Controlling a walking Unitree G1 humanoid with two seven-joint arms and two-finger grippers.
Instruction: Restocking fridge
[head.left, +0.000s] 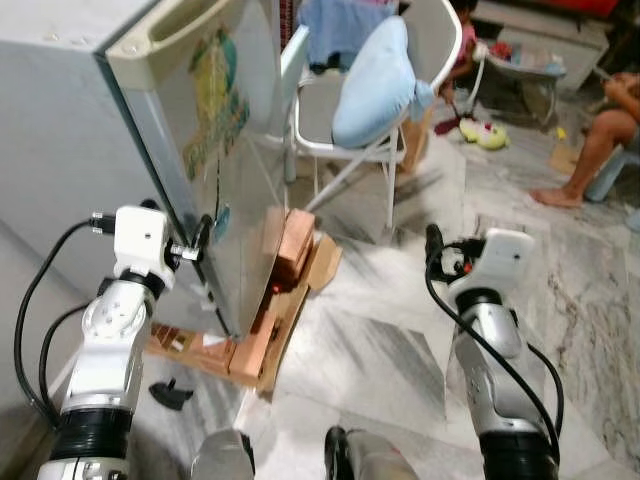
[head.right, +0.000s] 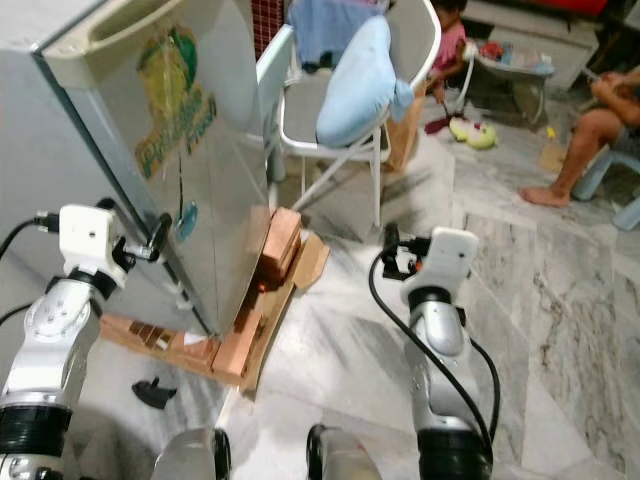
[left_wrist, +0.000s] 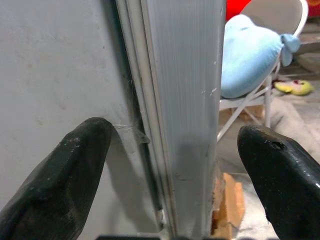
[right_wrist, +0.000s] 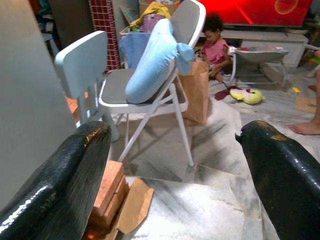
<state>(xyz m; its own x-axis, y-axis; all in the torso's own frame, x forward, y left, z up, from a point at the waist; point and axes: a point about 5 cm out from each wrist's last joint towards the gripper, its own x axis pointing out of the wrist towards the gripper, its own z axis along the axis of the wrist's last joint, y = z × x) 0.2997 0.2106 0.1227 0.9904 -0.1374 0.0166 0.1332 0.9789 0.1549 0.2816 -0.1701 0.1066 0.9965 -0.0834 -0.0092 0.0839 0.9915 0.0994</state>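
Note:
A grey fridge (head.left: 60, 150) stands at the left, its door (head.left: 235, 150) carrying a green and yellow sticker. The door looks closed against the body. My left gripper (head.left: 200, 240) is at the door's free edge, about halfway up. In the left wrist view its open fingers (left_wrist: 75, 165) straddle the ribbed silver door edge (left_wrist: 185, 100), one on the fridge side and one on the door-front side. My right gripper (head.left: 433, 243) hangs open over the marble floor, to the right of the fridge, with nothing between its fingers (right_wrist: 65, 180).
Red bricks (head.left: 293, 245) and flattened cardboard (head.left: 322, 262) lie at the fridge's foot. A folding chair (head.left: 400, 140) holding a blue cushion (head.left: 375, 80) stands behind, beside a white plastic chair (right_wrist: 82, 65). A child (right_wrist: 216, 42) and a seated person's leg (head.left: 590, 150) are at the back right.

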